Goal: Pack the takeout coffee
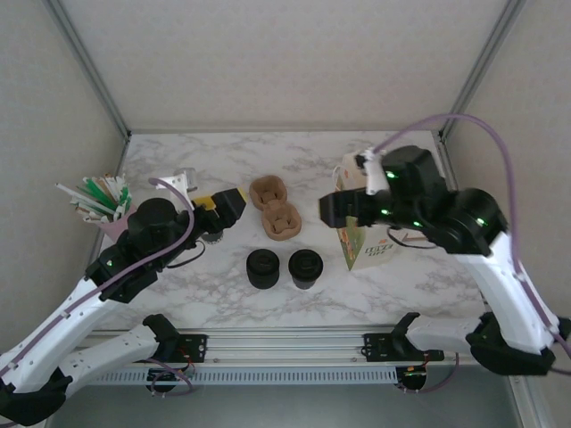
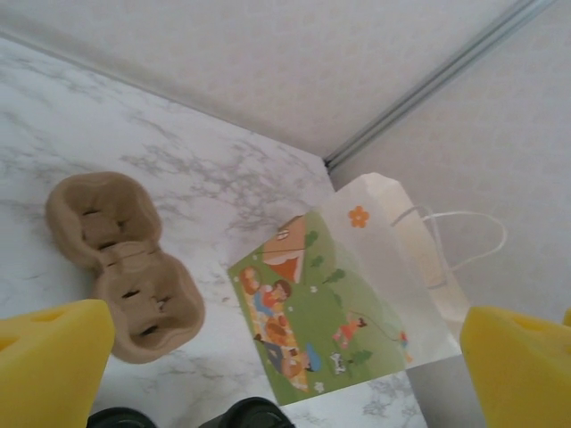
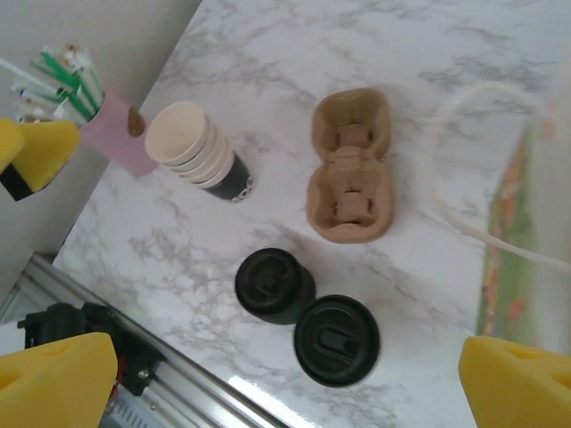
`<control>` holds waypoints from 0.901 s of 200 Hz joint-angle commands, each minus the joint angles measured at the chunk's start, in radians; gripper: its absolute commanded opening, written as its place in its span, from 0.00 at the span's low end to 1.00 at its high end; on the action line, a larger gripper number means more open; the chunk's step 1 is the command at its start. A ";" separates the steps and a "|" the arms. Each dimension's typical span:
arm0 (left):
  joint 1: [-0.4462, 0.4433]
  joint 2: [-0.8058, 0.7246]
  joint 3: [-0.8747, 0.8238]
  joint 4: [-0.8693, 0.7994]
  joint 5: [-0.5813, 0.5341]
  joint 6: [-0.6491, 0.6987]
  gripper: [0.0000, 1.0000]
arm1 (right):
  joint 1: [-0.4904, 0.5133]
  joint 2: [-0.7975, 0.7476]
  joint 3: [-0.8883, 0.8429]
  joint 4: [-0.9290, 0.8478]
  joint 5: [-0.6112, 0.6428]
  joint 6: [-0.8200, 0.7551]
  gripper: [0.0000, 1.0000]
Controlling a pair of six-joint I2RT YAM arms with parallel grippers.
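While left fingers (image 2: pixel 49 357) and right fingers (image 3: pixel 58 383) apart, one takeout coffee (image 3: pixel 336 340), one lid stack (image 3: pixel 275 285), one carrier (image 3: pixel 350 165), one bag (image 2: pixel 339 303).

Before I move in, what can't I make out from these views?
- Bag mouth: top view, right arm covers it; open or not, unclear.
- Cup stack: top view, mostly under the left gripper.
- Near lid, far lid: seen from above; what sits beneath each, unclear.
- Left wrist view: both lids cut off by the bottom edge.
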 commanded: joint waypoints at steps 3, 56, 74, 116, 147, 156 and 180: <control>0.011 -0.044 -0.036 -0.053 -0.070 -0.006 1.00 | 0.085 0.114 0.102 0.007 0.066 -0.009 0.99; 0.017 -0.188 -0.121 -0.111 -0.183 -0.009 1.00 | 0.158 0.441 0.363 -0.104 0.171 -0.045 0.99; 0.016 -0.231 -0.148 -0.099 -0.184 -0.006 1.00 | 0.159 0.533 0.435 -0.112 0.169 -0.056 0.99; 0.016 -0.208 -0.196 -0.047 -0.163 0.005 1.00 | 0.129 0.749 0.569 -0.136 0.173 -0.115 0.99; 0.018 -0.154 -0.219 -0.006 -0.151 0.023 1.00 | 0.044 0.897 0.652 -0.192 0.094 -0.098 0.83; 0.022 -0.138 -0.227 0.008 -0.148 0.025 1.00 | 0.032 0.904 0.619 -0.165 0.093 -0.100 0.82; 0.058 -0.076 -0.233 0.055 -0.077 0.033 0.97 | 0.000 0.937 0.565 -0.114 0.068 -0.109 0.78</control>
